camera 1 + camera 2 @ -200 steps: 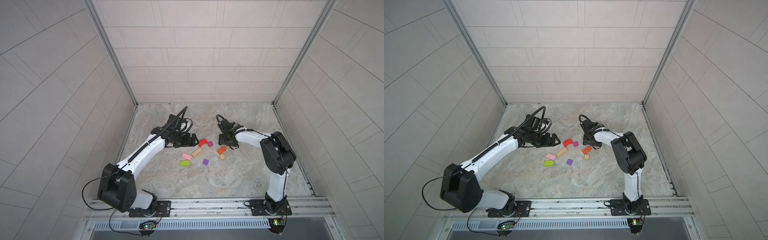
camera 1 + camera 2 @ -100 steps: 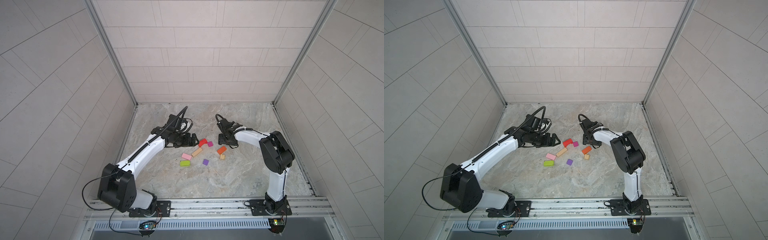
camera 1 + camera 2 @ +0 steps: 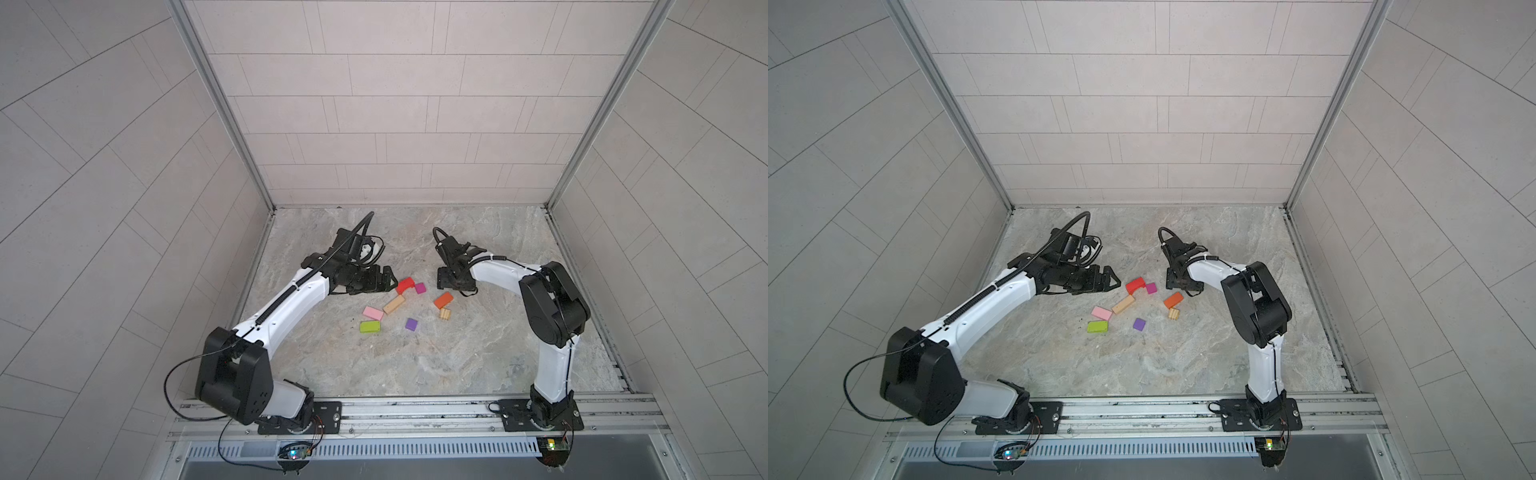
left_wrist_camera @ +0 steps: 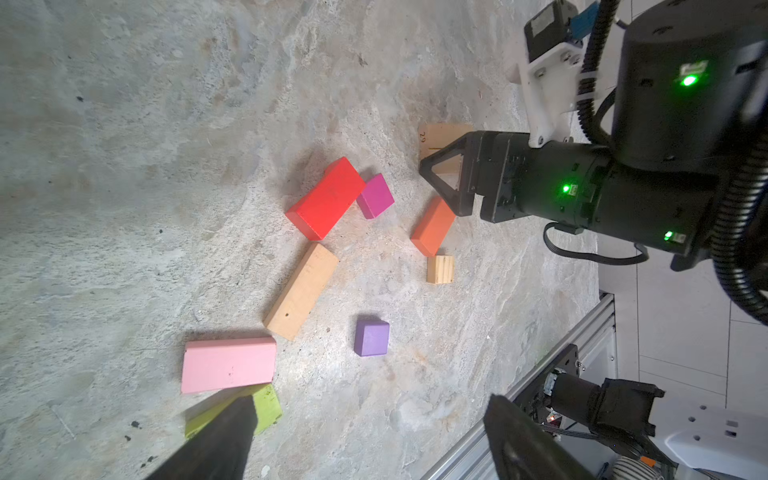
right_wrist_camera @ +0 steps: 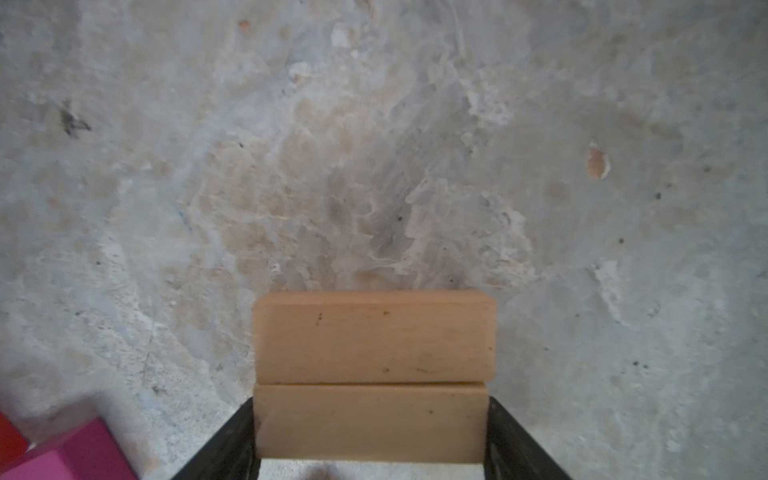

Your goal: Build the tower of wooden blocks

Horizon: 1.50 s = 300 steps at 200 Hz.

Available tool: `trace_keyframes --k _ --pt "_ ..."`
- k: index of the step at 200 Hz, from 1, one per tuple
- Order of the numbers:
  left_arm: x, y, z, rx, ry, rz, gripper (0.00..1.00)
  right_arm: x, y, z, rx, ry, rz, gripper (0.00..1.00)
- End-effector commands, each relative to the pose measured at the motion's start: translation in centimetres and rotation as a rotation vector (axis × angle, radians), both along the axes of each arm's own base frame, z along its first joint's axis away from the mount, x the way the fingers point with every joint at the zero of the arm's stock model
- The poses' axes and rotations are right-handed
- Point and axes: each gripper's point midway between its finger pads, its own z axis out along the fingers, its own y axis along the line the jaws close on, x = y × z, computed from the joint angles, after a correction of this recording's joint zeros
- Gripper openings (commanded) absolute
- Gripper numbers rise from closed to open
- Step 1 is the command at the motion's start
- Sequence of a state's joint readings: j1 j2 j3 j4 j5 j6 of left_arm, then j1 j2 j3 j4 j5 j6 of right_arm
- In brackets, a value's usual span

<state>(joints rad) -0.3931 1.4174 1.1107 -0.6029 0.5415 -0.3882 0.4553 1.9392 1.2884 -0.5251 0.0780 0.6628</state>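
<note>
Top view: a walled stone floor, blocks bunched at centre, open ground around them.

You have bare floor [image 3: 415, 365] across the lower middle of the frame and along the far wall. At centre, the red arch [image 3: 405, 285] touches the magenta cube [image 3: 420, 288], leaving no gap. The pink block [image 3: 372, 313] sits just beside the green block [image 3: 370, 327] and the long tan bar [image 3: 394, 304]. The orange block [image 3: 443, 300] sits just beside the small tan block [image 3: 445, 314]. The purple cube [image 3: 411, 324] has room all round. The left gripper [image 3: 392, 278], spread and empty, crowds the cluster's upper left. The right gripper [image 3: 451, 283], clamped on the stacked tan bars [image 5: 374, 336], crowds its upper right.
</note>
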Motion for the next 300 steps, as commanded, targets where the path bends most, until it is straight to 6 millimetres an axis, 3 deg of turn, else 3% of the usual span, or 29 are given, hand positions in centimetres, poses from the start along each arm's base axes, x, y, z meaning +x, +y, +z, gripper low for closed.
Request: trace_keyframes --k 1,77,300 --pt "0.0 0.0 0.1 -0.012 -0.003 0.001 0.92 -1.2 -1.4 -1.9 -0.050 0.069 -0.012 0.77" --pt "0.1 -0.1 0.1 -0.017 -0.005 0.001 0.92 -1.0 -1.9 -1.8 -0.061 0.066 -0.011 0.79" --pt "0.1 0.0 0.2 -0.017 -0.010 0.003 0.92 -0.8 -0.6 -2.0 0.006 0.065 -0.008 0.81"
